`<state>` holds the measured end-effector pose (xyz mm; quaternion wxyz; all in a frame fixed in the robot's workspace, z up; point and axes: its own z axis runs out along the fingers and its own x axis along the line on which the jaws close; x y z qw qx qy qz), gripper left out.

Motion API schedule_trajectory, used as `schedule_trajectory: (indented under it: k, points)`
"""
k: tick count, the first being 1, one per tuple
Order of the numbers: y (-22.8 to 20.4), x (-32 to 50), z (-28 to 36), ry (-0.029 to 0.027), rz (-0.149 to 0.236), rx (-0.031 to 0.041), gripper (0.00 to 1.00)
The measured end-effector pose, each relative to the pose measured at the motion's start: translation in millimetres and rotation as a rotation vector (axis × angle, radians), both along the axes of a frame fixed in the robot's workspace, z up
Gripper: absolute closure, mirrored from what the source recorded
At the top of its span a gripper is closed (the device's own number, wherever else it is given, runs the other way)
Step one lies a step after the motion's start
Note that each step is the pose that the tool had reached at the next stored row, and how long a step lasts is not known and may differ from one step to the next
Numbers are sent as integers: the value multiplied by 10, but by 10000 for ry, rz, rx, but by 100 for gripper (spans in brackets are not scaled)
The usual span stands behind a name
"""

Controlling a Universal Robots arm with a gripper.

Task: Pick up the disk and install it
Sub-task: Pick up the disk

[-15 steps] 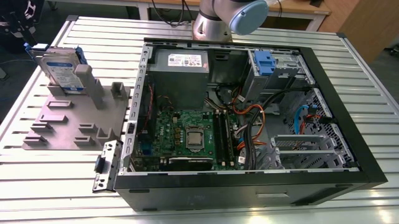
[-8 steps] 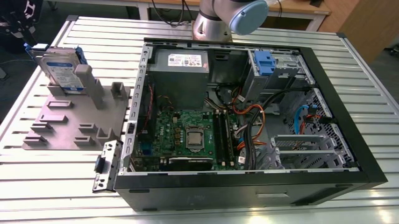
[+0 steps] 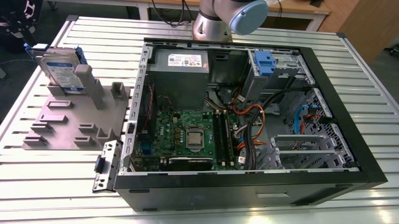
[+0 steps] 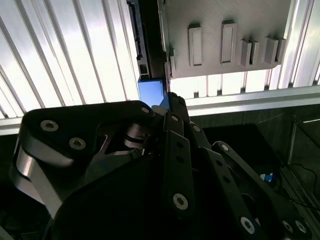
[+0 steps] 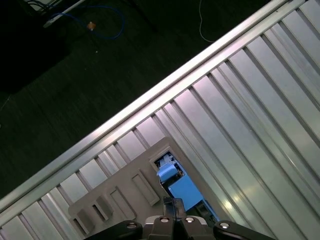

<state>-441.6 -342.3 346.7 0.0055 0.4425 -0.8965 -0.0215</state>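
The disk [image 3: 60, 66] stands upright on its edge in a slot of the grey holder [image 3: 68, 123]. The holder lies on the table [image 3: 56, 186] at the exterior view's left, beside the open computer case [image 3: 262, 186]. My tool [image 3: 17, 28] hangs just above the disk's blue carrier [image 5: 186, 192]. My tool is shut, with nothing in it.
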Motion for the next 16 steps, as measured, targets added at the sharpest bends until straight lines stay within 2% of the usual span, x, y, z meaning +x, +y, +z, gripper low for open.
schedule_trajectory:
  k: [8, 10, 16]
  points:
    - [0, 0, 0, 0, 77, 0, 89]
    - [0, 0, -1, -1, 282, 1, 89]
    - [0, 0, 0, 0, 1223, 0, 89]
